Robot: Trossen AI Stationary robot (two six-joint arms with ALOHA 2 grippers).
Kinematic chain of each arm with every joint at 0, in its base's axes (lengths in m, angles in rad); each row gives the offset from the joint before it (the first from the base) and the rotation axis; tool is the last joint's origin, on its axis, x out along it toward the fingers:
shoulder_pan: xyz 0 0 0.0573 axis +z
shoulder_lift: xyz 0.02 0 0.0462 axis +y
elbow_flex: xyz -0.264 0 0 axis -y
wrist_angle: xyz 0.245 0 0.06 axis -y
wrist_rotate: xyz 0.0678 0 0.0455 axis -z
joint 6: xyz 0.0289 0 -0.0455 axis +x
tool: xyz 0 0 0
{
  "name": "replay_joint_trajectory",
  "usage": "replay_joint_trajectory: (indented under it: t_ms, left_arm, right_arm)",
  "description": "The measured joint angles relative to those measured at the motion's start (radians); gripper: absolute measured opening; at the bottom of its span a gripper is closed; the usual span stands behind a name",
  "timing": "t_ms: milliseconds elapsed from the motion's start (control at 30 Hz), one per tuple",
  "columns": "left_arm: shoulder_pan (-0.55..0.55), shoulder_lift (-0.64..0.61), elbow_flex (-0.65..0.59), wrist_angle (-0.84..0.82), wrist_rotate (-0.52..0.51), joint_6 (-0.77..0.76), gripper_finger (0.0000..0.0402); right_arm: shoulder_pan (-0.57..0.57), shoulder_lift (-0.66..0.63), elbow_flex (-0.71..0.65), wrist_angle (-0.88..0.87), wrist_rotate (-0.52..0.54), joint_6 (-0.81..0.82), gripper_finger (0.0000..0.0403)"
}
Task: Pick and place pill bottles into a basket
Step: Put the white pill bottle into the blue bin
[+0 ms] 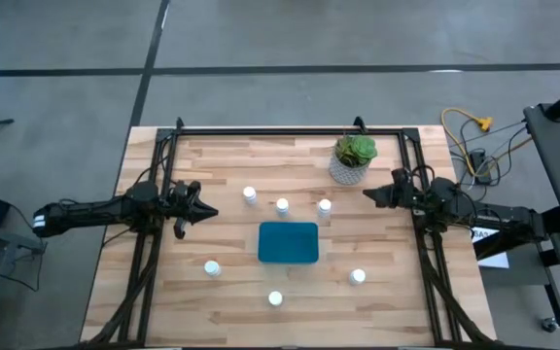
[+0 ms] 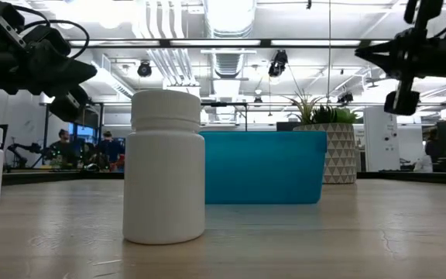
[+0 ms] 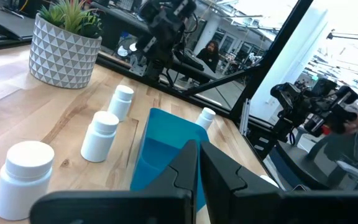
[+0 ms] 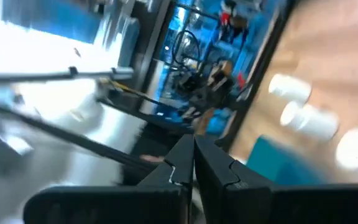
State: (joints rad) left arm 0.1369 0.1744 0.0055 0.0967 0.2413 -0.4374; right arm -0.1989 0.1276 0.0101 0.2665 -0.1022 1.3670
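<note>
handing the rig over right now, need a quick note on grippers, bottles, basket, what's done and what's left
Left gripper: shut, empty, raised at the table's left side.
Right gripper: shut, empty, raised at the right, beside the plant pot.
Basket: mid-table, empty.
Pill bottles, all upright on the wood: three in a row behind the basket, three nearer the front.
Done: nothing placed yet.
Left: all six bottles into the basket.
</note>
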Motion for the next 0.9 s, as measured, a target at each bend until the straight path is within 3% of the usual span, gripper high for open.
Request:
replay_joint_trajectory:
  t_ms: [367, 500, 600, 700, 900]
  left_arm:
    - [0.000, 0.000, 0.000, 0.000, -0.005, 0.000, 0.0000]
    - [0.001, 0.000, 0.000, 0.000, -0.013, 0.000, 0.0000]
    - [0.001, 0.000, 0.000, 0.000, -0.013, 0.000, 0.0000]
    - [0.001, 0.000, 0.000, 0.000, -0.013, 0.000, 0.0000]
    - [0.001, 0.000, 0.000, 0.000, -0.013, 0.000, 0.0000]
  right_arm:
    - [0.001, 0.024, 0.000, 0.012, 0.306, 0.132, 0.0008]
    - [0.008, 0.055, 0.008, 0.159, 0.262, 0.010, 0.0009]
    - [0.026, 0.097, 0.075, 0.171, 0.215, -0.092, 0.0009]
    - [0.042, 0.165, 0.206, 0.048, 0.201, -0.173, 0.0009]
    - [0.081, 0.406, 0.546, -0.433, 0.139, -0.358, 0.0009]
